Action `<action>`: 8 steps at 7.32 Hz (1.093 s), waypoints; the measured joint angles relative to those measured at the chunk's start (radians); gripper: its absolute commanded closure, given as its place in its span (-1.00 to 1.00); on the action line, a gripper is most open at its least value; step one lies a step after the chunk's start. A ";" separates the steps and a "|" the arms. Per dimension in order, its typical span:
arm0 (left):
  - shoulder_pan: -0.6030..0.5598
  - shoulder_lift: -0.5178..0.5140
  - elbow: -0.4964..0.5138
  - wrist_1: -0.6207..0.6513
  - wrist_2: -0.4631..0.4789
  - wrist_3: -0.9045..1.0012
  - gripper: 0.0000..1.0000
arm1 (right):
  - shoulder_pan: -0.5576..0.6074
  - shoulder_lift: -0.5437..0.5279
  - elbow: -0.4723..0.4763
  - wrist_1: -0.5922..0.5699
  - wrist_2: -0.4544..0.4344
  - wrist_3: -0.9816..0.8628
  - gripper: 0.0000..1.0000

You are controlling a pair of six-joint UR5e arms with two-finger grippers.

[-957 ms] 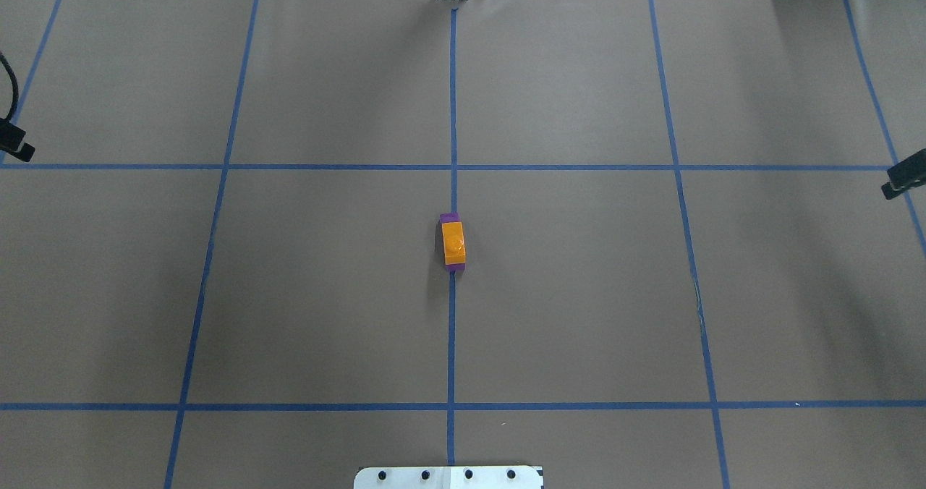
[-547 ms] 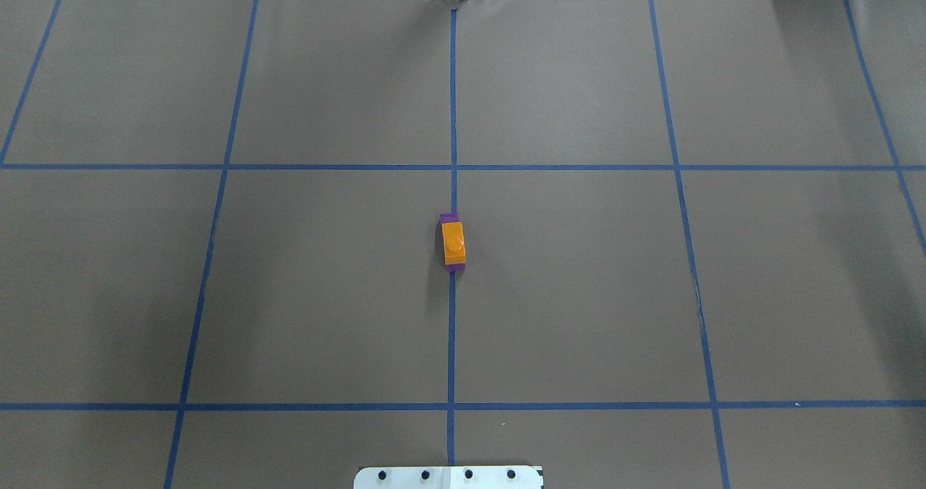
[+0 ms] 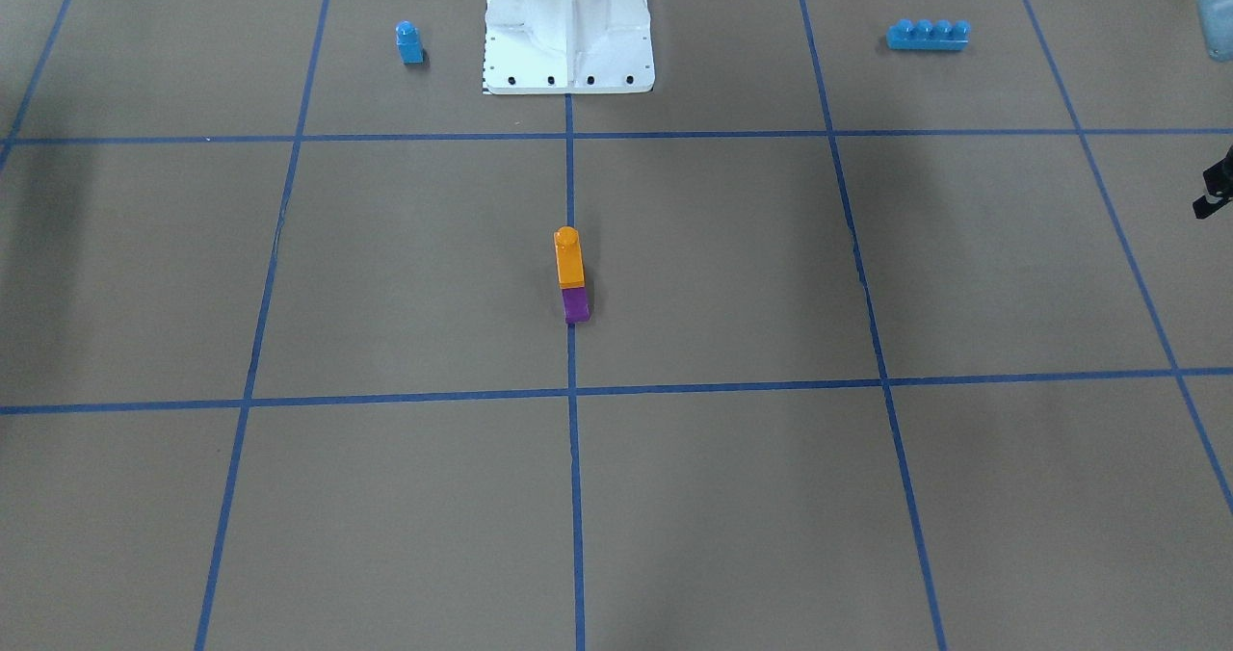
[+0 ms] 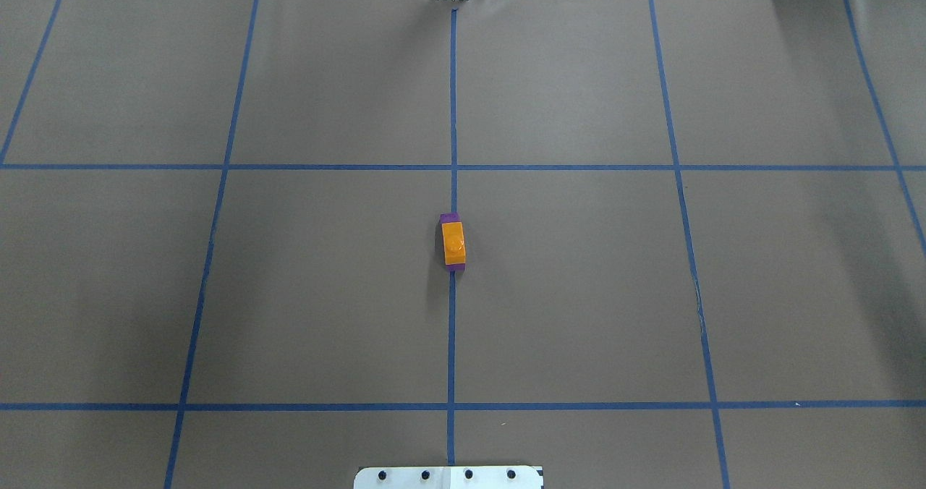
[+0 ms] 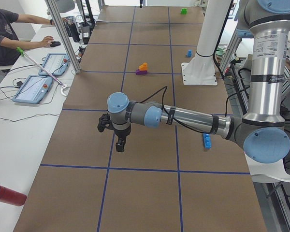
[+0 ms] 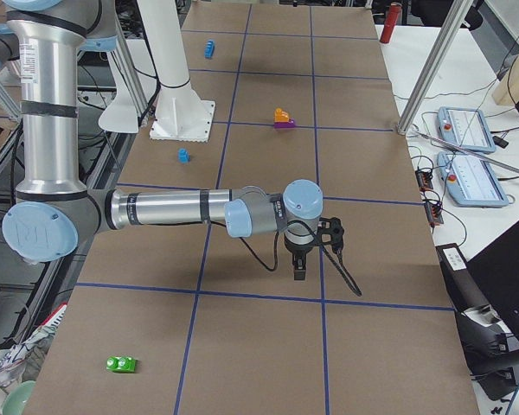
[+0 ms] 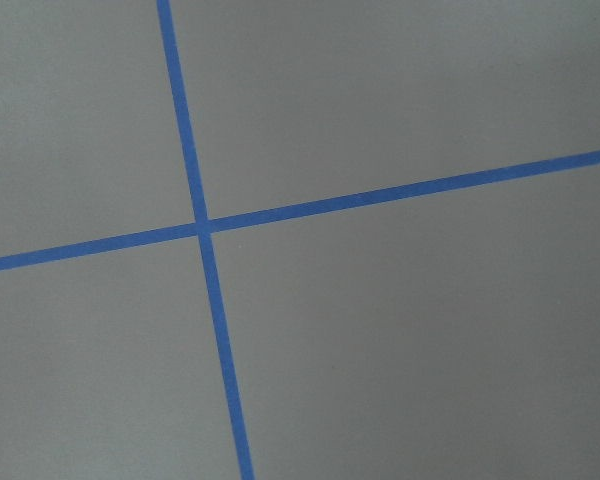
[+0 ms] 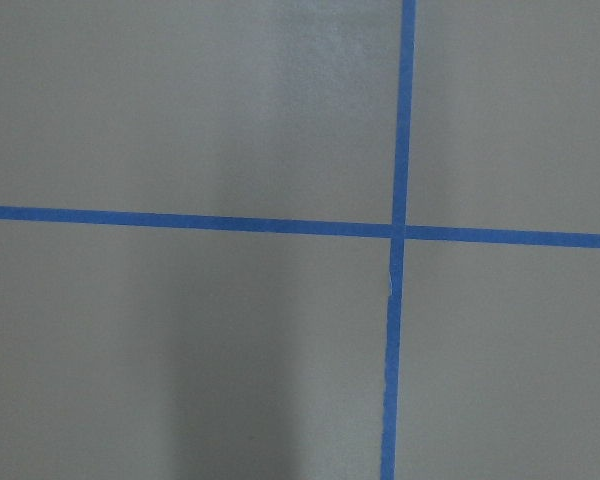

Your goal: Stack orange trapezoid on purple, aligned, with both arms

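The orange trapezoid (image 4: 453, 243) sits stacked on the purple brick (image 4: 450, 218) at the table's middle, on the centre tape line. In the front-facing view the orange trapezoid (image 3: 568, 258) stands stud up over the purple brick (image 3: 575, 305). No gripper touches them. My left gripper (image 5: 120, 145) hangs over the table far to the left of the stack; a black part of it shows at the front-facing view's right edge (image 3: 1216, 189). My right gripper (image 6: 298, 270) hangs far to the right. I cannot tell whether either is open or shut. Both wrist views show only bare mat and tape.
A blue single-stud brick (image 3: 409, 42) and a blue four-stud brick (image 3: 928, 35) lie near the white base mount (image 3: 568, 25). A green brick (image 6: 121, 364) lies near the right end. A red cylinder (image 5: 7, 195) lies off the mat at the left end.
Both black gripper tips seen at the overhead view's left and right edges a second ago have moved outward and out of that view. The stack has not moved.
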State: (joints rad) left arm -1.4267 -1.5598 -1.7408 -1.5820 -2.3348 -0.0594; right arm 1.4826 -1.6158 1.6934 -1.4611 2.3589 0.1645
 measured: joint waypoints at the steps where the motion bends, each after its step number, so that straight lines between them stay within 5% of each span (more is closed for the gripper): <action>1: -0.002 -0.007 0.020 0.005 -0.002 0.003 -1.00 | 0.000 -0.002 0.002 -0.004 -0.005 0.000 -1.00; 8: -0.014 -0.023 0.011 0.009 -0.001 0.004 -1.00 | -0.001 -0.019 -0.006 -0.002 0.007 0.008 -1.00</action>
State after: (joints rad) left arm -1.4404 -1.5832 -1.7297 -1.5735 -2.3363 -0.0552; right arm 1.4814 -1.6344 1.6876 -1.4631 2.3663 0.1725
